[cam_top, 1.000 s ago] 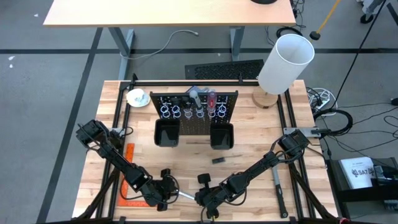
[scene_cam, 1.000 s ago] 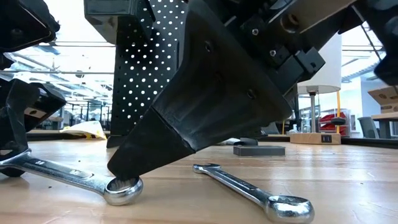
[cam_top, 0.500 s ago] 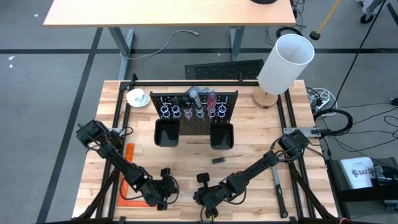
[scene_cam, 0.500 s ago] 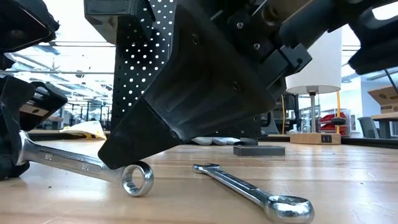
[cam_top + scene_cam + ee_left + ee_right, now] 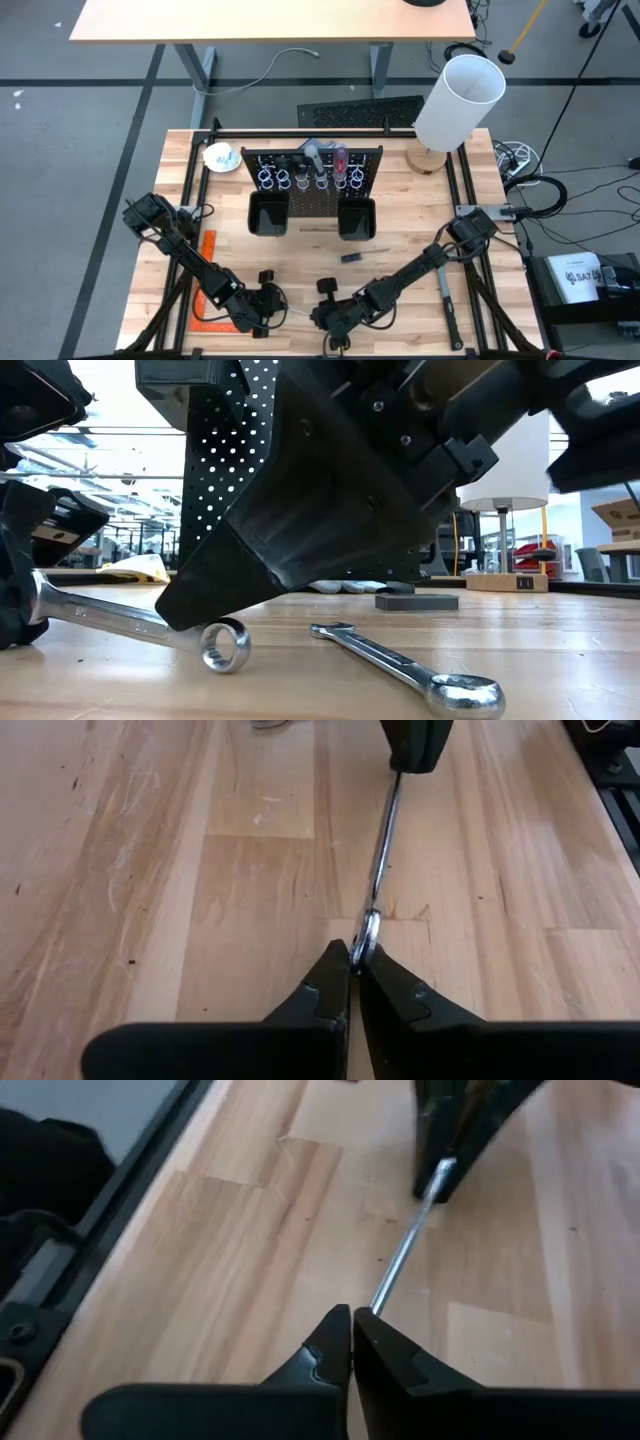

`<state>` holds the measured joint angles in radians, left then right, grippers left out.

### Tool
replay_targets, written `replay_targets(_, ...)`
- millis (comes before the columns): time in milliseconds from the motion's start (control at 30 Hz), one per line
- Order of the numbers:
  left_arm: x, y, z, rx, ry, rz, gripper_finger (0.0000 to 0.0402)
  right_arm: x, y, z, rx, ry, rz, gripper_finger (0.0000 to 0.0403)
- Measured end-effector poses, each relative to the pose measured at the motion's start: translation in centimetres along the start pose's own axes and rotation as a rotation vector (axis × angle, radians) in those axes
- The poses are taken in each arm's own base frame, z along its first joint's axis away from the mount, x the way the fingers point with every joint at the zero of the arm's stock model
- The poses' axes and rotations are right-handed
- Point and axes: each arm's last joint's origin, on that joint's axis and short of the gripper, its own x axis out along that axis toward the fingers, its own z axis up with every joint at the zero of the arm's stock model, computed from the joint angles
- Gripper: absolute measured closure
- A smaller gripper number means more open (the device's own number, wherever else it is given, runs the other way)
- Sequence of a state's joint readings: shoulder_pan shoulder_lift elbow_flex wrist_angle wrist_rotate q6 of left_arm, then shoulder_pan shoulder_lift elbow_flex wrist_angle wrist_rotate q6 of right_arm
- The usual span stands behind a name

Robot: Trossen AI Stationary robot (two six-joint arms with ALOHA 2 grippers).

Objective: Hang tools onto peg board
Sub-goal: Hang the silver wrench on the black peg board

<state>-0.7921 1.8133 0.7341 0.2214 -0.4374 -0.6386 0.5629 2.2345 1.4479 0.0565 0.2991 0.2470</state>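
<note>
A silver wrench (image 5: 130, 625) stretches between my two grippers near the table's front edge. My left gripper (image 5: 352, 960) is shut on one end of it. The ring end (image 5: 225, 647) stands on edge on the wood. My right gripper (image 5: 351, 1320) is shut, with its tip at the shaft beside that ring end. A second wrench (image 5: 400, 663) lies flat on the table to the right. The black peg board (image 5: 312, 170) stands upright at the far middle, with wire rings, some tools in them and two black bins (image 5: 268, 215). My left gripper pinches the wrench's end opposite the ring (image 5: 368, 932) between its two fingertips. It slants down from the table's left, in line with the shaft. That end is raised, so the wrench slopes down to its ring end on the wood. My right gripper's shut fingertips (image 5: 178, 618) lie against the shaft (image 5: 378, 1298) next to the ring end, slanting down from the right. The shaft passes beside the tips, not between them.
A small dark block (image 5: 350, 258) lies behind the grippers. An orange ruler (image 5: 206, 285) lies at the front left. A white lamp (image 5: 458, 100) stands at the far right and a white object (image 5: 220, 156) at the far left. Bare wood lies between the grippers and the bins.
My left gripper has taken hold of the wrench's end. The wrench lay flat a second ago. It has now rolled onto its edge, with the held end lifted and the ring end upright on the wood, shifted slightly right. My right arm has moved slightly up and to the left.
</note>
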Motion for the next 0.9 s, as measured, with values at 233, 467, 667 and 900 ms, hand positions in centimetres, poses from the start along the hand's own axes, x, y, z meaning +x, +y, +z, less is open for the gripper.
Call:
replay_targets(233,-0.1,0.2,0.3,-0.012,-0.028,0.03,0.0391,-0.5,0.0,0.9,0.042,-0.068,-0.037,0.0329)
replay_targets(467,-0.3,-0.5,1.3,0.024,-0.053,0.009,0.0391,-0.5,0.0,1.0,0.031,-0.074,-0.046,0.0276)
replay_targets(667,-0.4,-0.9,1.8,0.04,-0.019,0.019,0.0391,-1.5,0.4,2.4,-0.004,-0.158,-0.027,0.0277)
replay_targets(900,-0.7,-1.7,2.8,0.043,0.057,0.028,0.0391,-3.3,1.6,3.9,-0.088,-0.251,0.001,0.029)
